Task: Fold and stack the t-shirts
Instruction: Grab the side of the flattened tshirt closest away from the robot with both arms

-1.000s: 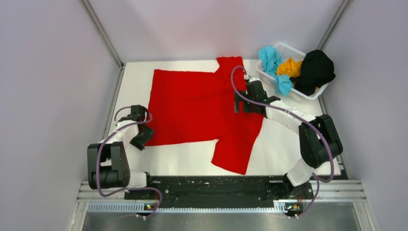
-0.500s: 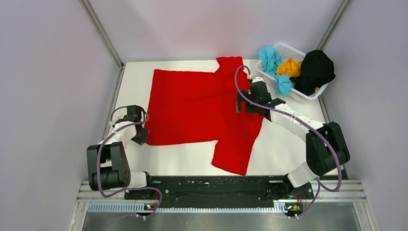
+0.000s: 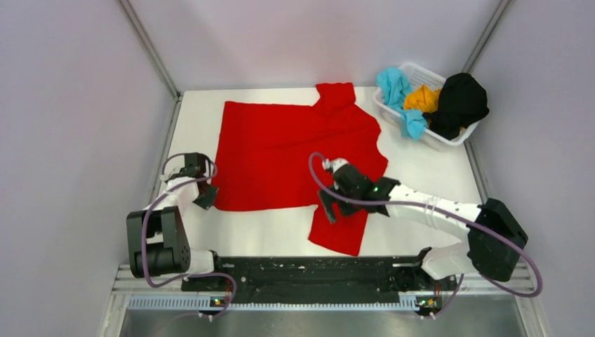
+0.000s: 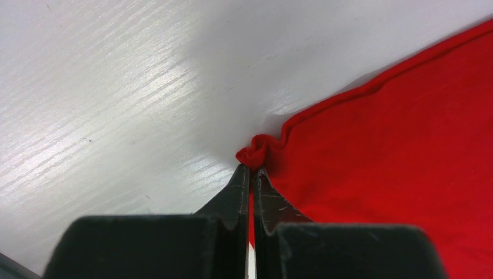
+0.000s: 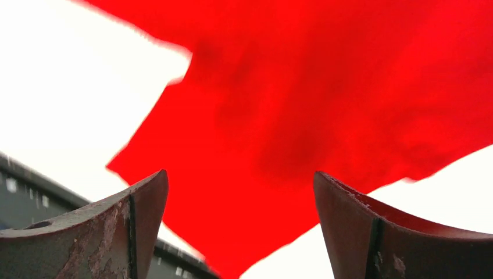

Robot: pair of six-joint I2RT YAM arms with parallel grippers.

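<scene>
Red t-shirt (image 3: 281, 151) lies spread flat; the left gripper (image 4: 251, 172) pinches its hem corner, the right gripper (image 5: 240, 195) gapes wide over its near sleeve.

The top view is bright, even and sharp; shadows are faint and soft, the table (image 3: 421, 161) is nearly blown out to white and the walls (image 3: 70, 105) read pale lilac. In the left wrist view glare streaks the table's grain, and a soft grey shadow lies ahead of the left gripper (image 4: 251, 171), whose near bulk is out of focus. The right wrist view is blurred: the red tee (image 5: 325, 87) has smeared edges, the table is overexposed, and only the right gripper (image 5: 241, 197) looks crisp
</scene>
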